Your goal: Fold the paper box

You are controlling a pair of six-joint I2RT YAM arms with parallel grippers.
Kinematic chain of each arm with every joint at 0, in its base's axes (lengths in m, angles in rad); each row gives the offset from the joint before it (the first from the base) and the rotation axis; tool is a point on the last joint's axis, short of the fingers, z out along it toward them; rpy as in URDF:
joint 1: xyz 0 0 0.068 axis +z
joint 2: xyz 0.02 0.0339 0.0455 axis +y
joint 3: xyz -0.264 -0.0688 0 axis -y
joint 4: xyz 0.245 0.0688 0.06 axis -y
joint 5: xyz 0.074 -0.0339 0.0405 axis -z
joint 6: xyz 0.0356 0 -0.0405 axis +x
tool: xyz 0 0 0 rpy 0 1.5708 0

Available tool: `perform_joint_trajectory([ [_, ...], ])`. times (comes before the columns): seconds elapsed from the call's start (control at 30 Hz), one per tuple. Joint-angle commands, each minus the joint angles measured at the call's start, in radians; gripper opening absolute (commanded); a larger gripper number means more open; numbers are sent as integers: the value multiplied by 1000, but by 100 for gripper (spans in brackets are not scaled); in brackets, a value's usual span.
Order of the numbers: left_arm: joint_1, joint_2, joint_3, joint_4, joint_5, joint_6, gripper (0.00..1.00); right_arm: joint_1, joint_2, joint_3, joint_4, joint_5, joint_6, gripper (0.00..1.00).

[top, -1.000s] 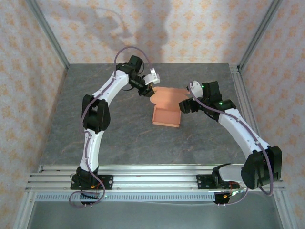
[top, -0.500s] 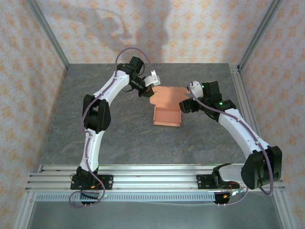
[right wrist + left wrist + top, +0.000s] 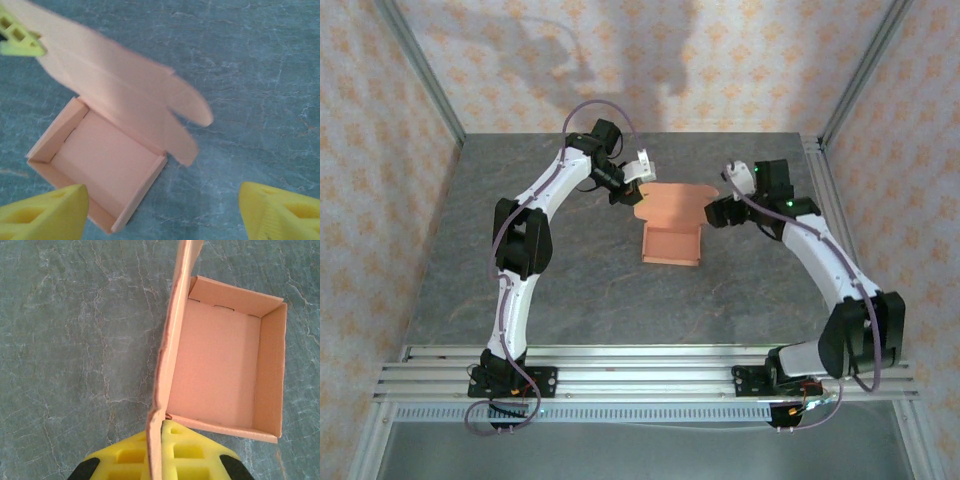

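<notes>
The salmon-orange paper box sits mid-table as a shallow open tray, its lid flap raised at the far side. My left gripper is shut on the left edge of that flap; in the left wrist view its yellow fingers pinch the thin card beside the tray. My right gripper hovers open just right of the box, holding nothing. In the right wrist view its gripper stands wide over the tray's corner and the rounded flap tabs.
Grey marbled table lies all around the box. An aluminium rail frame runs along the near edge, and patterned walls with metal posts close in the back and sides.
The left gripper closed fully on the lid flap's edge. The right arm drew back to the right and slightly away from the box, staying open.
</notes>
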Motion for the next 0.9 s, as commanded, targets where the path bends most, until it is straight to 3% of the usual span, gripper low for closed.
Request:
perform_joint_trajectory([
  [0.0,-1,-38,-9,-86,0,57,0,-17,69,95,-101,-145,-138,78],
  [0.27,1,-38,-12,-101,10,79,0,-25,281,331,-370,-191,-395,76],
  [0.53,5,-43,-19,-111,8,96,0,-59,364,417,-360,-138,-427,69],
  [0.77,8,-51,-20,-119,16,105,0,-61,463,518,-425,-179,-517,68],
  [0.87,10,-50,-19,-118,21,103,0,-60,504,571,-484,-216,-552,62],
])
